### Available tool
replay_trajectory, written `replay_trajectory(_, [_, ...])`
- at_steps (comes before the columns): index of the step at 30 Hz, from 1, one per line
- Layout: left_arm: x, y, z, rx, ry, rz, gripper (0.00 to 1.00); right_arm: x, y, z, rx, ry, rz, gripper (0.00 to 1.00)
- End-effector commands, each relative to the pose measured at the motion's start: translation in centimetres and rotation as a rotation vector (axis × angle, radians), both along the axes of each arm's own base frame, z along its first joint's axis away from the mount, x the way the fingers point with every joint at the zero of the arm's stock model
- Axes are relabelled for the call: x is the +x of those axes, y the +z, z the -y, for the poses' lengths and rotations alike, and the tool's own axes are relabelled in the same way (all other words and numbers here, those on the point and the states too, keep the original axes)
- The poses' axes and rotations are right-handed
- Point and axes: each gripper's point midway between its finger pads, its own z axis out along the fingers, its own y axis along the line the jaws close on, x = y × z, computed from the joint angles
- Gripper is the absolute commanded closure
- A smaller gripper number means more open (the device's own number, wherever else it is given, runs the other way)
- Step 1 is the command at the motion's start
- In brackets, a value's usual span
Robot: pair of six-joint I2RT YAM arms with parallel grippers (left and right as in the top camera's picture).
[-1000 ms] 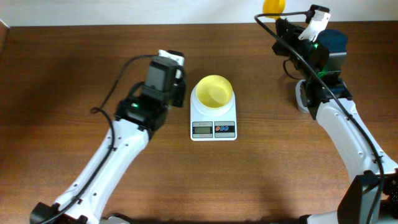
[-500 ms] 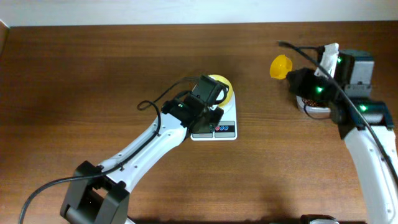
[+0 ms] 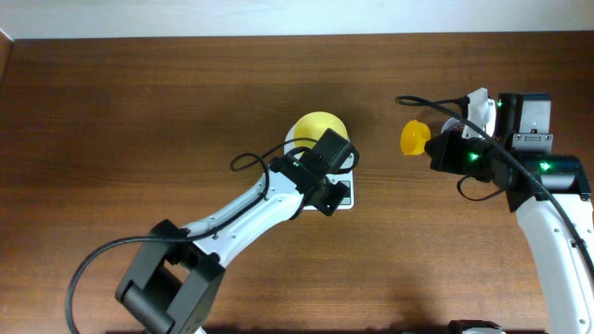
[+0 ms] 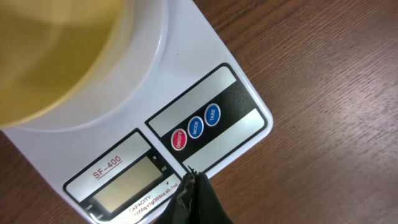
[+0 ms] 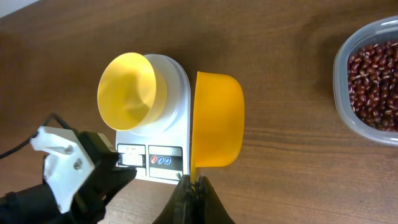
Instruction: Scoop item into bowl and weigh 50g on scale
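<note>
The white scale (image 4: 249, 109) carries the pale yellow bowl (image 4: 62, 50), which looks empty in the right wrist view. My left gripper (image 4: 191, 177) is shut with nothing in it, its tips at the scale's front edge between the display (image 4: 127, 186) and the red and blue buttons (image 4: 196, 129). My right gripper (image 5: 194, 180) is shut on the handle of an orange-yellow scoop (image 5: 217, 118), held on its side just right of the scale (image 5: 177, 81) and bowl (image 5: 127, 90). No beans show in the scoop. From overhead the bowl (image 3: 316, 130) sits behind the left gripper (image 3: 322, 197), and the scoop (image 3: 413, 137) hangs to its right.
A clear plastic tub of red-brown beans (image 5: 373, 81) stands on the table to the right of the scale; from overhead my right arm (image 3: 492, 158) covers it. The left arm (image 3: 241, 213) stretches diagonally from the near left up to the scale.
The left arm swung from beside the scale's left side to over its front panel. The right arm brought the scoop from the far table edge down and nearer, to the right of the scale.
</note>
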Motion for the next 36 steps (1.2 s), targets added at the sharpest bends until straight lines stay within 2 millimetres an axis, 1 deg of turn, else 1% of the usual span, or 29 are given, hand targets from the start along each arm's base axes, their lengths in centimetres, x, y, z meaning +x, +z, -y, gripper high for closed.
replay_trajectory(1, [0.0, -2.2, -0.4, 0.048, 0.023, -0.035, 1.00, 0.4, 0.5, -0.2, -0.003, 0.014, 0.029, 0.96])
replay_trajectory(3, [0.2, -3.1, -0.4, 0.054, 0.037, -0.042, 1.00, 0.6, 0.6, -0.2, -0.003, 0.014, 0.040, 0.96])
replay_trajectory(7, [0.8, -3.5, 0.0, 0.033, 0.040, -0.015, 1.00, 0.9, 0.9, -0.2, -0.004, 0.014, 0.056, 0.96])
replay_trajectory(10, [1.6, -4.0, -0.2, 0.028, 0.068, 0.030, 1.00, 1.0, 1.0, -0.1, -0.004, 0.014, 0.064, 0.96])
replay_trajectory(15, [2.1, -4.2, -0.1, 0.023, 0.074, 0.055, 1.00, 1.1, 1.0, -0.2, -0.004, 0.014, 0.066, 0.96])
replay_trajectory(26, [1.8, -4.6, -0.4, 0.026, 0.091, 0.041, 1.00, 1.1, 1.0, -0.2, -0.004, 0.014, 0.066, 0.96])
replay_trajectory(30, [1.2, -5.6, -0.9, 0.043, 0.094, 0.021, 1.00, 1.1, 1.0, -0.2, -0.004, 0.014, 0.066, 0.96])
replay_trajectory(36, [0.7, -6.5, -1.3, 0.046, 0.097, 0.016, 1.00, 1.1, 1.0, -0.2, -0.004, 0.014, 0.066, 0.96])
